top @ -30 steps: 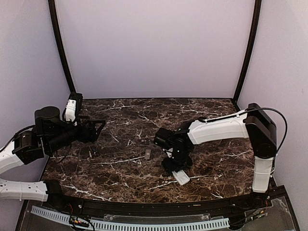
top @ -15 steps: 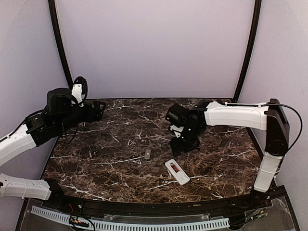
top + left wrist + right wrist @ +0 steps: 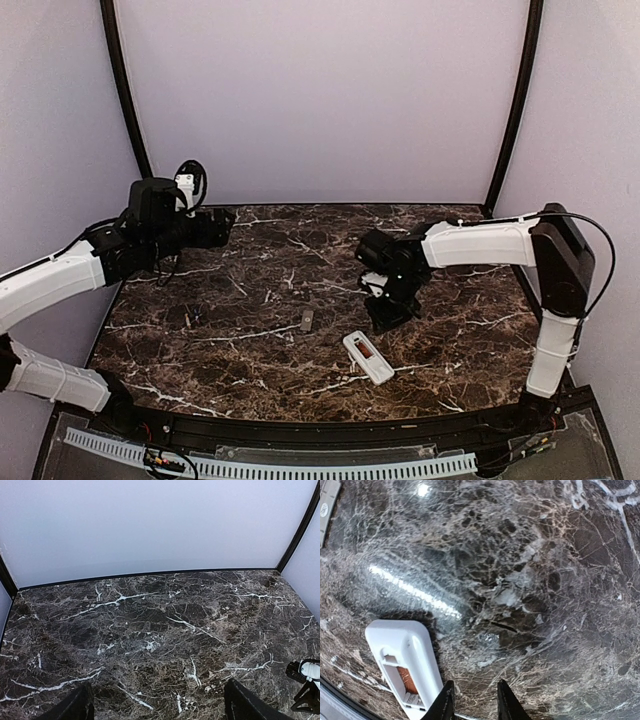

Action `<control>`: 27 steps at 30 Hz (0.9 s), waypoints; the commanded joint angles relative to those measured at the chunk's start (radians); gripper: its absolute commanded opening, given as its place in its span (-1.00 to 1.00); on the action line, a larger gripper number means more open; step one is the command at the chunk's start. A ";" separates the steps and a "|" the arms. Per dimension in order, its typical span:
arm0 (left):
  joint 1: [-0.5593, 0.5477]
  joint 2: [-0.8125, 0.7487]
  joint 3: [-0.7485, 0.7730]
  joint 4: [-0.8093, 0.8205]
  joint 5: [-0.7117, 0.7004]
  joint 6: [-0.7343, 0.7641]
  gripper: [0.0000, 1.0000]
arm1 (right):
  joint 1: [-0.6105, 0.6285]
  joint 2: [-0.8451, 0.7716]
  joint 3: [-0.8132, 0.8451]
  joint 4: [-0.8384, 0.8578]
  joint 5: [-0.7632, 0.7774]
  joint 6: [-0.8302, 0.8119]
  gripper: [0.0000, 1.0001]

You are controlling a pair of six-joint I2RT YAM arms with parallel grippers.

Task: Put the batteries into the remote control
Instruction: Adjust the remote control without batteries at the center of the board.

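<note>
Down toward the near edge of the dark marbled stone surface (image 3: 200, 340), the small white rectangular remote control (image 3: 368, 357) lies back-up, its bay open with something coppery inside, near the right gripper (image 3: 473, 692), narrowly parted and empty; the left gripper (image 3: 157, 700) hovers wide apart, back-left

The table (image 3: 250, 345) has a dark brown stone top with thin white lines all over it. A plain pale wall (image 3: 320, 100) stands behind the table, with more pale walls at its sides. Two thin black poles (image 3: 122, 90) rise from the table's back corners. A bright streak of light (image 3: 412, 590) shines on the table top. A white slotted strip (image 3: 270, 466) runs along its near edge.
</note>
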 commanded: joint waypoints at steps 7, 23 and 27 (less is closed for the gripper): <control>0.094 0.035 -0.038 0.130 0.086 0.038 0.78 | -0.022 0.078 -0.030 0.073 -0.121 -0.035 -0.58; 0.099 0.011 -0.082 0.145 0.036 0.007 0.78 | 0.021 0.115 0.006 0.121 -0.208 -0.032 -0.63; 0.100 0.014 -0.083 0.143 0.039 -0.002 0.78 | 0.023 0.114 0.025 0.100 -0.189 -0.048 -0.63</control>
